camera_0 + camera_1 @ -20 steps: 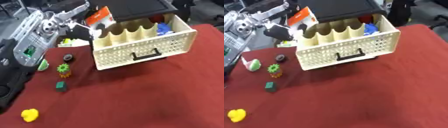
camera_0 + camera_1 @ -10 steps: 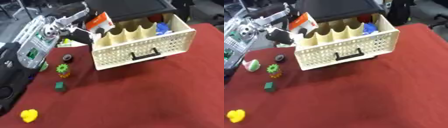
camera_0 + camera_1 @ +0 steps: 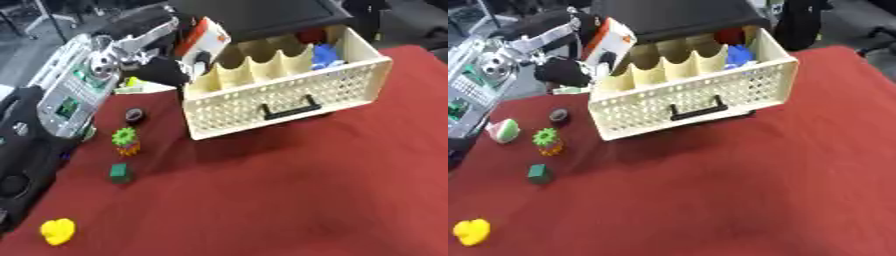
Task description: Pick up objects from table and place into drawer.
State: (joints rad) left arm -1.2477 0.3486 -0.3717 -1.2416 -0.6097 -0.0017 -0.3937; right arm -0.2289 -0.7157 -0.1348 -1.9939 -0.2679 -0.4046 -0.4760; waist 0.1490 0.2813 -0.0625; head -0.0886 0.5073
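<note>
Left eye view: the left hand (image 3: 144, 27), fingers curled on an orange and white box (image 3: 203, 41), holds it tilted just above the left end of the cream, perforated drawer (image 3: 289, 102), which has a black handle. Right eye view: a black ring (image 3: 559, 115), a green gear (image 3: 546, 136), a green block (image 3: 538, 173) and a yellow toy (image 3: 472, 231) lie on the red table (image 3: 780, 190)

Even bright light, soft blur throughout, shadow under drawer (image 3: 289, 100).
</note>
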